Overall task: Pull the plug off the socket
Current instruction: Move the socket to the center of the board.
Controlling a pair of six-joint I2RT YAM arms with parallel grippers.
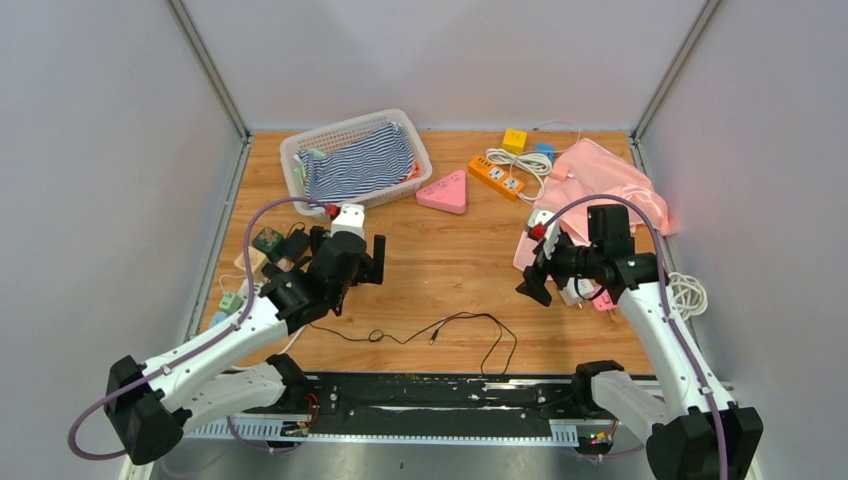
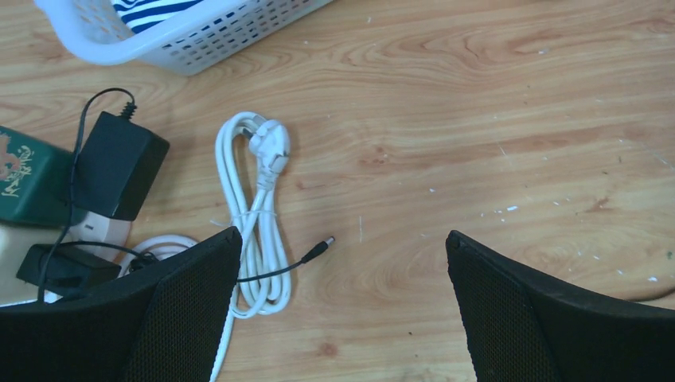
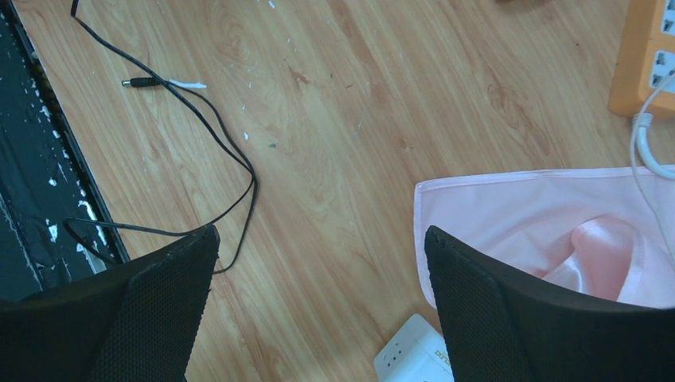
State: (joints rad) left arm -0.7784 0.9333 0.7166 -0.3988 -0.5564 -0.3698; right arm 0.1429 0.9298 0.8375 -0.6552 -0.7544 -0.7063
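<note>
L hand (image 2: 342,232) & R hand (image 3: 321,229) are hovering wide open, empty; orange pwr strip (image 1: 497,177) is lying at table's (image 1: 450,260) far edge.

On the wooden table (image 1: 440,250), back left: a white basket (image 1: 335,130) holding a striped cloth (image 1: 360,165). Just beside it, a pink triangle (image 1: 445,192), then an orange power strip (image 1: 497,177) with a coiled white cord (image 1: 525,162) touching it. Back right, a pink cloth (image 1: 600,175). Near the front edge, a thin black cable (image 1: 480,316). Over the left side, the left gripper (image 1: 348,262), jaws spread wide. At the pink cloth's near edge, the right gripper (image 1: 540,268), likewise spread.
</note>
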